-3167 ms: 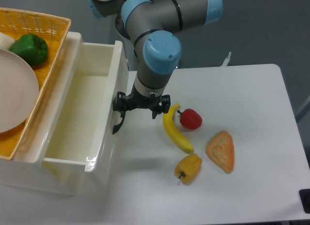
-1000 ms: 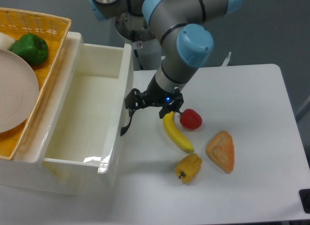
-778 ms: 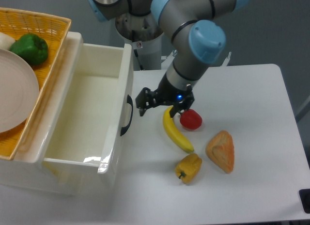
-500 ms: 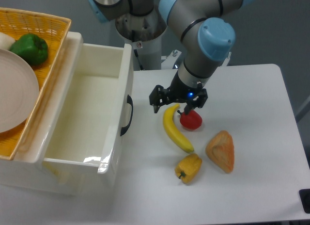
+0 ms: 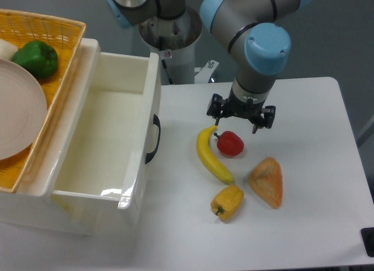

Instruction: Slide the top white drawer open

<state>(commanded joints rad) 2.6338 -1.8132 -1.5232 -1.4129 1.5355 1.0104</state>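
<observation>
My claw (image 5: 241, 114) hangs open and empty over the desk (image 5: 304, 166), clear of the pulled-out top white drawer (image 5: 111, 148) (left side), but dipping could knock the red pepper (image 5: 230, 143).

The yellow basket (image 5: 55, 27) and its plate (image 5: 17, 116) run off the left edge; the arm's upper part is cropped.

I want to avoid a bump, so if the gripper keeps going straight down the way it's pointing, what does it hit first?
Probably the red pepper: the open gripper points down just above it. Depth is unclear from one view, so it might instead reach the bare table just behind the pepper.
</observation>
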